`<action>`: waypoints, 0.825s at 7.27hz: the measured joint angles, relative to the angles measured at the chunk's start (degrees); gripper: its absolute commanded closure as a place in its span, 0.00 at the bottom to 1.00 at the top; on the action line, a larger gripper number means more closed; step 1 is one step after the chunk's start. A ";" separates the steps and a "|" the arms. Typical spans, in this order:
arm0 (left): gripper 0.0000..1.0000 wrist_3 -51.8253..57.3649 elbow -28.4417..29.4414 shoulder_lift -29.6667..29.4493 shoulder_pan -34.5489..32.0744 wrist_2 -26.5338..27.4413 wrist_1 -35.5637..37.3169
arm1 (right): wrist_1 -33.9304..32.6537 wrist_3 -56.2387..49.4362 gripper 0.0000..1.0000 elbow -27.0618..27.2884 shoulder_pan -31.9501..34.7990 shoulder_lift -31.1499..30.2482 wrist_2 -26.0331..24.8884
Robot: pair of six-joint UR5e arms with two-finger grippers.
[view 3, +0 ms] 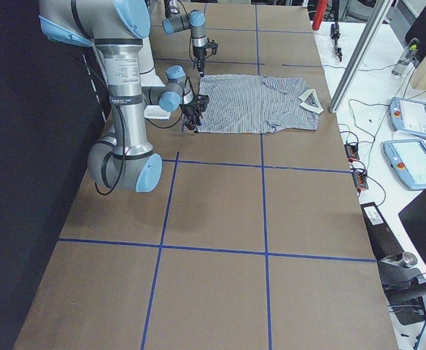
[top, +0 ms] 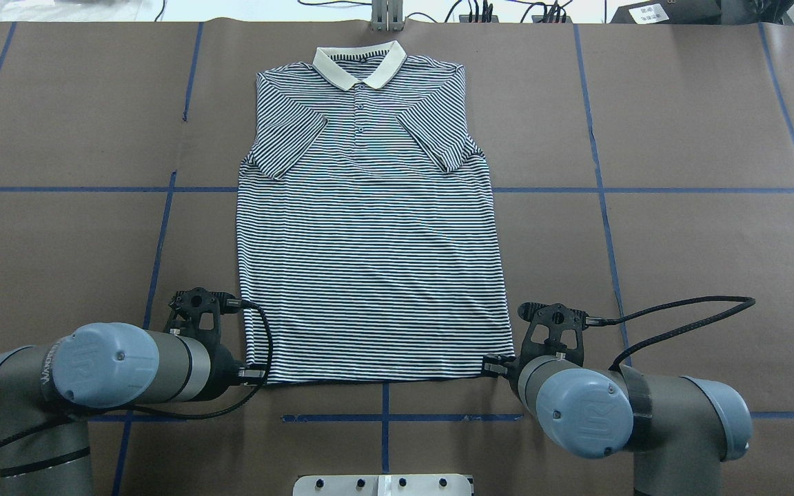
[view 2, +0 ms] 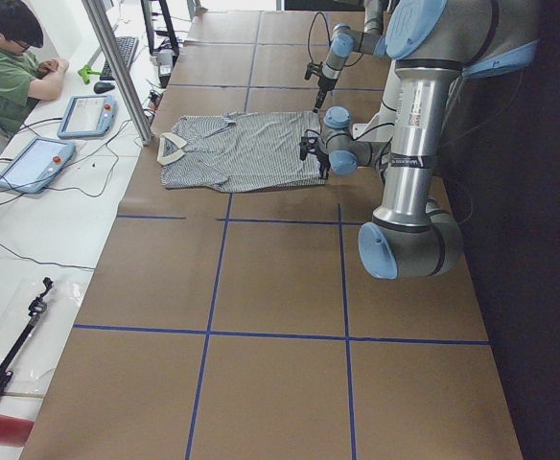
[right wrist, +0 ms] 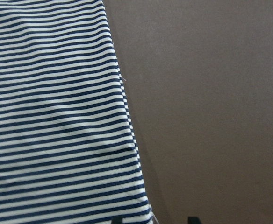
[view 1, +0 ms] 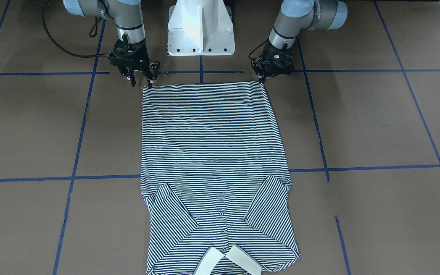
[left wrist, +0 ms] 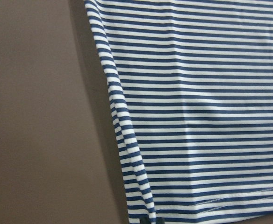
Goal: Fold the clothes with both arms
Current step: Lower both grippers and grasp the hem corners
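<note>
The striped polo shirt (view 1: 212, 145) lies flat and face up on the brown table, with its cream collar (top: 359, 65) far from the robot and both sleeves folded in onto the chest. My left gripper (view 1: 261, 79) is at the hem corner on my left, its fingers drawn together on the fabric; that corner also shows in the left wrist view (left wrist: 148, 217). My right gripper (view 1: 142, 82) is open at the other hem corner, with one fingertip (view 1: 152, 83) at the cloth. In the right wrist view its two tips stand to either side of the corner (right wrist: 143, 212).
The white pedestal base (view 1: 201, 30) stands just behind the hem, between the arms. Blue tape lines (top: 604, 189) cross the brown table cover. An operator (view 2: 7, 57) and teach pendants (view 2: 88, 115) are at a side bench beyond the collar end.
</note>
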 measured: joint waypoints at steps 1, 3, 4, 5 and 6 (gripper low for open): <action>1.00 0.05 -0.13 -0.05 0.00 -0.02 -0.04 | 0.02 0.06 0.49 -0.31 -0.30 0.18 -0.08; 1.00 0.16 -0.18 -0.07 -0.05 -0.04 -0.08 | 0.08 0.10 0.52 -1.08 -0.69 0.53 -0.56; 1.00 0.25 -0.18 -0.06 -0.08 -0.04 -0.07 | 0.08 0.11 0.56 -1.37 -0.74 0.64 -0.71; 1.00 0.29 -0.18 -0.06 -0.08 -0.04 -0.09 | 0.09 0.11 0.69 -1.48 -0.76 0.72 -0.78; 1.00 0.31 -0.16 -0.03 -0.08 -0.04 -0.10 | 0.09 0.11 1.00 -1.52 -0.79 0.79 -0.88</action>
